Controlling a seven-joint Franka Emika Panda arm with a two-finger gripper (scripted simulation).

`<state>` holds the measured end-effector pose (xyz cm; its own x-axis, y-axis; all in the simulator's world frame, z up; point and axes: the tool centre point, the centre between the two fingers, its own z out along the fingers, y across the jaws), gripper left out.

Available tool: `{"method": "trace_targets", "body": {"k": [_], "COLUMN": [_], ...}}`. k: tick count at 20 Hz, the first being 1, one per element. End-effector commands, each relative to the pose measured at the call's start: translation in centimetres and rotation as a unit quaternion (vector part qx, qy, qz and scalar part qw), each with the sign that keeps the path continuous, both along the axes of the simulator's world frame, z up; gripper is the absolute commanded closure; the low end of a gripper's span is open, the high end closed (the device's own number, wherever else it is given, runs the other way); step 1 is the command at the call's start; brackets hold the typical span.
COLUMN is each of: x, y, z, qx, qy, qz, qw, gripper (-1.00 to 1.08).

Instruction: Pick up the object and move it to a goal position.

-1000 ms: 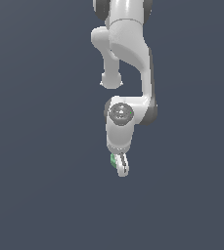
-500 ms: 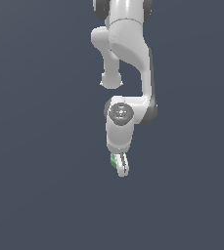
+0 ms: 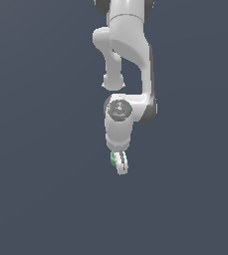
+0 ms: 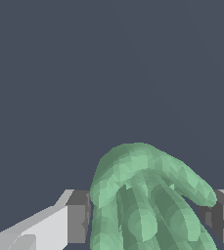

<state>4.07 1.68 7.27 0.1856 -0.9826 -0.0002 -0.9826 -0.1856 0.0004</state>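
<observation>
The object point(image 4: 143, 200) is a pale-green lumpy item with rounded ridges, filling the space between the two dark finger pads point(image 4: 78, 217) in the wrist view. My gripper point(image 4: 147, 217) is shut on it. In the exterior view the white arm hangs down from above, and the gripper point(image 3: 119, 163) points downward with only a small green sliver of the object point(image 3: 112, 158) showing at the fingers' side.
A plain dark grey-blue surface point(image 3: 41, 189) fills the background in both views. Nothing else shows around the arm.
</observation>
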Motion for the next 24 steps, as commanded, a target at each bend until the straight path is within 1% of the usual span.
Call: {"method": "trace_targets", "body": {"k": [1, 10, 14, 19, 24], "x": [-0.9, -5.6, -7.3, -8.6, -9.1], "y": [-0.5, -3.0, -3.9, -4.7, -5.0], "z": [0.2, 1.3, 1.7, 2.0, 2.2], "qx": [0.000, 0.000, 0.000, 0.000, 0.000], "qy": [0.000, 0.000, 0.000, 0.000, 0.000], "qz": [0.000, 0.000, 0.000, 0.000, 0.000], "qw": [1.0000, 1.0000, 1.0000, 1.0000, 1.0000], "gripper": [1.08, 1.08, 1.08, 1.08, 1.08]}}
